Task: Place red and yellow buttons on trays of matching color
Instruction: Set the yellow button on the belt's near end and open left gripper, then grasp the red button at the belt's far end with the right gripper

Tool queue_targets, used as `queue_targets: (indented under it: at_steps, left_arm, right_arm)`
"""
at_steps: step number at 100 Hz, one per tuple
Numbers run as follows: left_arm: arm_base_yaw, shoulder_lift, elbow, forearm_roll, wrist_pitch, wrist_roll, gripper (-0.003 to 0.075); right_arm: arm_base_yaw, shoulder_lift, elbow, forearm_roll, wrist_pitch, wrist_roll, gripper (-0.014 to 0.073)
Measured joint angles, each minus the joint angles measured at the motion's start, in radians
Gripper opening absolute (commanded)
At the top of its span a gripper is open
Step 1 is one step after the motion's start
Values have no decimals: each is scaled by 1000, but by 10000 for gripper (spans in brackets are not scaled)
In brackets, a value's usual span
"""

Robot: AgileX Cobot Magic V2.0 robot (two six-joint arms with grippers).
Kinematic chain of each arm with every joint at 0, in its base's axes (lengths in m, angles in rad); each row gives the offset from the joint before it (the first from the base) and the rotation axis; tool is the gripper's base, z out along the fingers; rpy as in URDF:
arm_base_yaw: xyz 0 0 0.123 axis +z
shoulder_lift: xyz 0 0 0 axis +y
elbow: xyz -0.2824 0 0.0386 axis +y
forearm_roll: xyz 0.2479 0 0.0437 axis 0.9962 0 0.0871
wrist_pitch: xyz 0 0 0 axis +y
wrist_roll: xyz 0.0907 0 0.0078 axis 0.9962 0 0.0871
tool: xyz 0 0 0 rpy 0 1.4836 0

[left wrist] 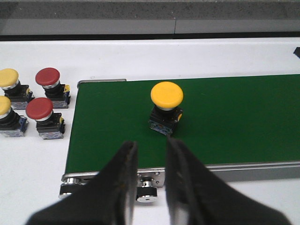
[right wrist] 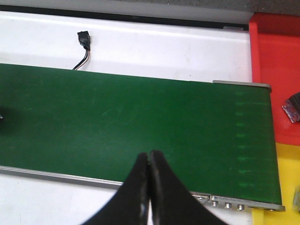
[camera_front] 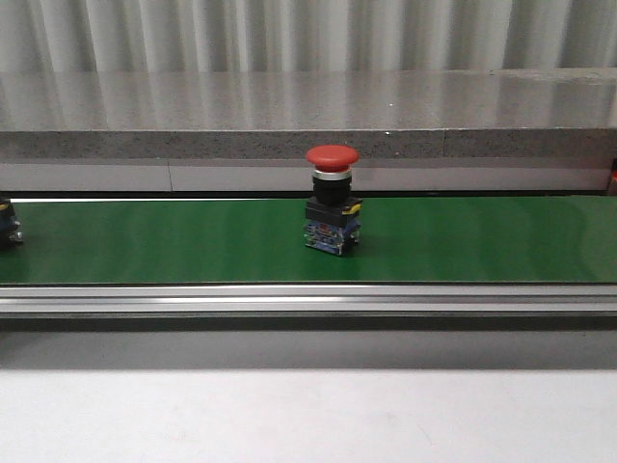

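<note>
A red button (camera_front: 333, 198) stands upright mid-way along the green conveyor belt (camera_front: 174, 241). A yellow button (left wrist: 166, 105) stands on the belt (left wrist: 234, 117) near its end. My left gripper (left wrist: 151, 146) is open and empty, hovering just short of the yellow button over the belt's near rail. Beside that end, two red buttons (left wrist: 48, 80) and two yellow buttons (left wrist: 8, 82) sit on the white table. My right gripper (right wrist: 150, 155) is shut on nothing above the belt's other end. The red tray (right wrist: 274, 70) and yellow tray (right wrist: 287, 187) lie just past that end.
A small grey part (right wrist: 293, 107) lies in the red tray at the picture's edge. A black connector on thin wires (right wrist: 84, 41) rests on the table behind the belt. A grey stone ledge (camera_front: 308, 116) runs behind the conveyor. The belt's metal rail (camera_front: 308, 299) fronts it.
</note>
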Motion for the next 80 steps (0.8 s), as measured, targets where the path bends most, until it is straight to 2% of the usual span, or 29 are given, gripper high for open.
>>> queue_targets:
  at_steps: [15, 60, 70, 77, 80]
  left_arm:
    - [0, -59, 25, 0, -16, 0, -20]
    - [0, -61, 27, 0, -23, 0, -20]
    - [0, -61, 27, 0, -23, 0, -20]
    - [0, -61, 27, 0, -23, 0, -20]
    - [0, -61, 27, 0, -23, 0, -20]
  right_arm:
    - [0, 0, 0, 0, 0, 0, -67]
    - [0, 0, 0, 0, 0, 0, -53]
    - [0, 0, 0, 0, 10, 0, 63]
    - [0, 0, 0, 0, 32, 0, 228]
    - [0, 0, 0, 0, 43, 0, 329]
